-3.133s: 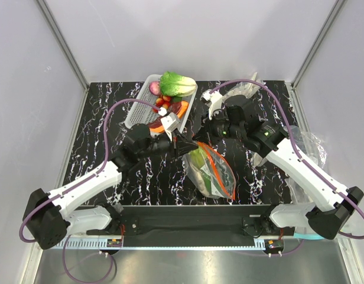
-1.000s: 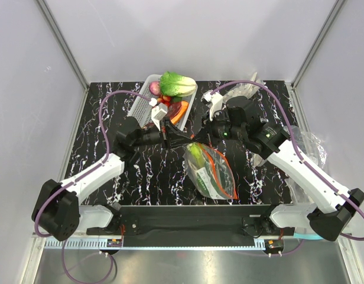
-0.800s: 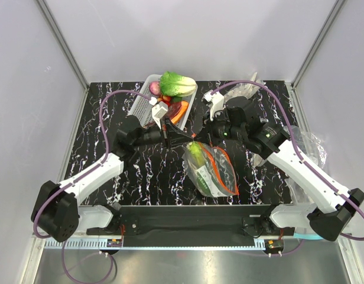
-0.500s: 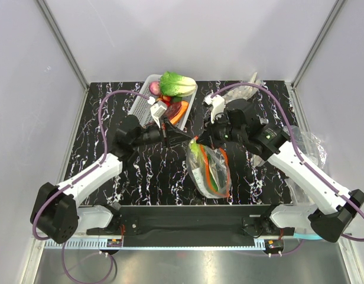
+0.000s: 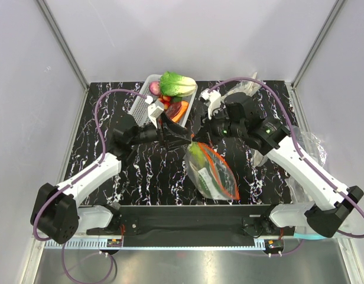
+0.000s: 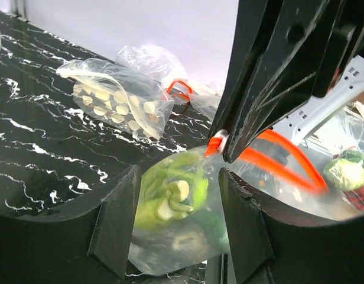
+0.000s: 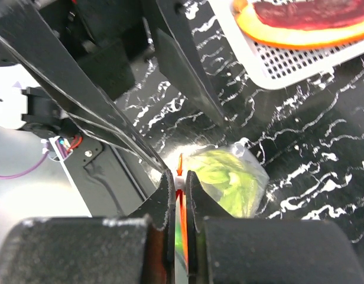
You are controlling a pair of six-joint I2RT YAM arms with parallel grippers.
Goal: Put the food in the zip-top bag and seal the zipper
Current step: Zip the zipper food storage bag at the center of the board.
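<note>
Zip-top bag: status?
Left gripper open, holding nothing. Right gripper shut on zipper end. Food inside zip-top bag, mouth unsealed. Nothing lying across zipper.

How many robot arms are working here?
2: the left arm reaches in from the near left, the right arm from the near right, meeting over the bag. None looks hidden.

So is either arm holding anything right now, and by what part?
The right gripper pinches the bag by the end of its zipper. The left gripper is open and holds nothing.
</note>
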